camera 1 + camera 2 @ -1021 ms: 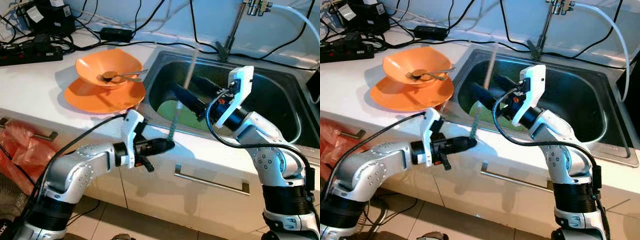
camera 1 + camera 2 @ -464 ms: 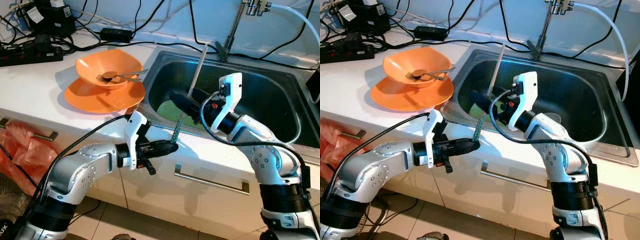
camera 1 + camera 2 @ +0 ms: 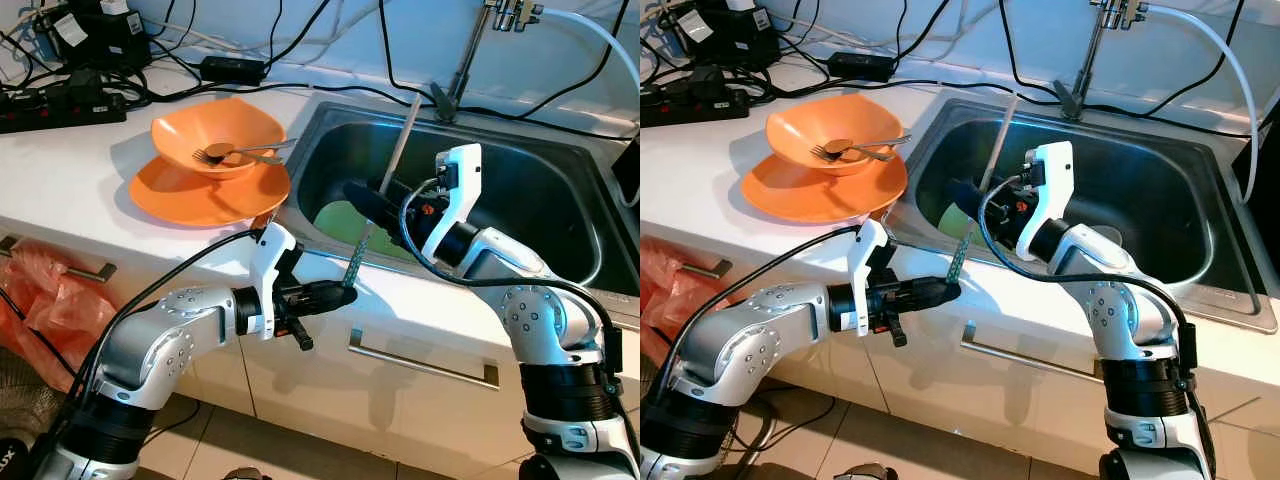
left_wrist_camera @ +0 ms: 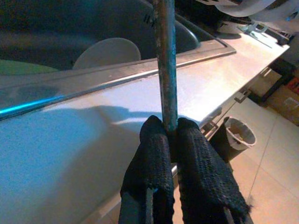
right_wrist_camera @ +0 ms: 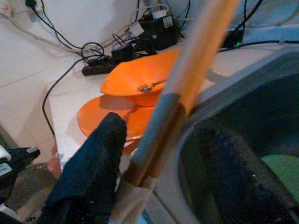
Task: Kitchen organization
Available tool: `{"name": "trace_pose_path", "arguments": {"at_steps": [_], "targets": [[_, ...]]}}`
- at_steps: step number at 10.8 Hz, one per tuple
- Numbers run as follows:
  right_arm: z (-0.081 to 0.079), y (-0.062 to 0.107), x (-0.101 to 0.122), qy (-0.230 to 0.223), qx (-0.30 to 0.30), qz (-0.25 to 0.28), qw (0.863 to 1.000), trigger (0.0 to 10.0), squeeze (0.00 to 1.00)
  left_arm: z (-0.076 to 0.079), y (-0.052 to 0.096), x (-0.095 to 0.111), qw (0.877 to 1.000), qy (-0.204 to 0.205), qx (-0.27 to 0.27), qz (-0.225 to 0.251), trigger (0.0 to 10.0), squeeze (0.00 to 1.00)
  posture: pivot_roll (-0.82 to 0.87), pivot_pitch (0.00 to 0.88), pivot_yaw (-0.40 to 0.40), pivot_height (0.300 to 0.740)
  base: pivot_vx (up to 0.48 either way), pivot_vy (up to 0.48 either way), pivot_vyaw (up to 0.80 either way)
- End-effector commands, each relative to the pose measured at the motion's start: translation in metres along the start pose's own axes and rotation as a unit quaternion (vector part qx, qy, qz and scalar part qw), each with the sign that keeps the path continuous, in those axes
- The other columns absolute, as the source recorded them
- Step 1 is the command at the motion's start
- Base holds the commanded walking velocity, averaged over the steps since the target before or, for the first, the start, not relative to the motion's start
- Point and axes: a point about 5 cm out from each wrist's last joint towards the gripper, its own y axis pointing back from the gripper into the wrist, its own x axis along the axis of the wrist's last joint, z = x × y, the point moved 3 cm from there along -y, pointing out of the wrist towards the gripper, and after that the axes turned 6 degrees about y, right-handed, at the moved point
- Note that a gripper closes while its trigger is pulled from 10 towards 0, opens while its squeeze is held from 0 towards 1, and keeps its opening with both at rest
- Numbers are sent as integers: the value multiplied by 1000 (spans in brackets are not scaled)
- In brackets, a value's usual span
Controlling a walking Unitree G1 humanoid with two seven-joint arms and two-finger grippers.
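A long utensil (image 3: 400, 145) with a green patterned lower shaft and a wooden upper part leans over the front rim of the steel sink (image 3: 330, 112). My left gripper (image 3: 338, 291) is shut on its bottom end just in front of the counter edge; the left wrist view has both fingers (image 4: 154, 154) pinching the shaft (image 4: 164, 70). My right gripper (image 3: 372, 200) is open above the sink, one finger on each side of the utensil (image 5: 187, 74). On the counter to the left, an orange bowl (image 3: 215, 128) holding a fork (image 3: 245, 153) rests on an orange plate (image 3: 200, 195).
A green plate (image 3: 340, 220) and a white plate (image 3: 1106, 238) lie in the sink. The faucet (image 3: 465, 60) rises behind it. A power strip and cables (image 3: 60, 100) crowd the back left. A red bag (image 3: 35, 280) hangs below the counter; a bin (image 4: 238, 135) stands on the floor.
My right gripper has dropped and shifted left until its fingers straddle the utensil. The utensil's top has tipped to the right. My left gripper kept its hold and edged slightly right.
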Motion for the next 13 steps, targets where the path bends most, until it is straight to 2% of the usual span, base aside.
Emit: {"name": "trace_pose_path", "arguments": {"at_steps": [1, 2, 3, 4, 5, 9, 10, 11, 12, 13], "targets": [[12, 4, 1, -1, -30, -8, 1000, 0, 0, 2, 0, 1, 1000, -7, -7, 6, 0, 0, 90, 39, -27, 740, 0, 0, 0], [13, 4, 1, -2, -33, -11, 999, 0, 0, 2, 0, 1, 1000, -8, -5, 6, 0, 0, 90, 39, -27, 740, 0, 0, 0], [15, 5, -1, -2, -38, -17, 999, 0, 0, 1, 0, 0, 1000, -12, -1, 5, 667, 0, 88, 41, -28, 740, 0, 0, 0], [15, 6, -2, -3, -40, -23, 999, 0, 0, -1, 0, 1, 1000, -17, 7, 5, 3333, 0, 87, 42, -29, 740, 0, 0, 0], [17, 6, -5, -3, -46, -31, 998, 0, 0, -6, 1, 3, 999, -24, 22, 9, 2980, 0, 87, 42, -31, 740, 0, 0, 0], [21, 7, -7, -4, -55, -42, 998, 0, 0, -18, 2, 7, 998, -27, 60, 24, 4078, 0, 85, 46, -34, 740, 0, 0, 0], [23, 7, -8, -5, -61, -46, 997, 0, 0, -22, 1, 7, 996, -31, 79, 29, 7961, 0, 85, 47, -35, 740, 0, 0, 0], [24, 7, -8, -5, -61, -46, 997, 0, 0, -23, 1, 6, 996, -31, 83, 30, 7961, 0, 85, 47, -35, 740, 0, 0, 0], [24, 7, -8, -5, -64, -47, 997, 0, 0, -28, 0, 6, 994, -40, 101, 31, 10000, 0, 85, 46, -36, 740, 0, 0, 0], [26, 7, -8, -4, -70, -47, 996, 0, 0, -35, -1, 8, 990, -46, 128, 43, 10000, 0, 83, 42, -41, 740, 0, 0, 0]]}}
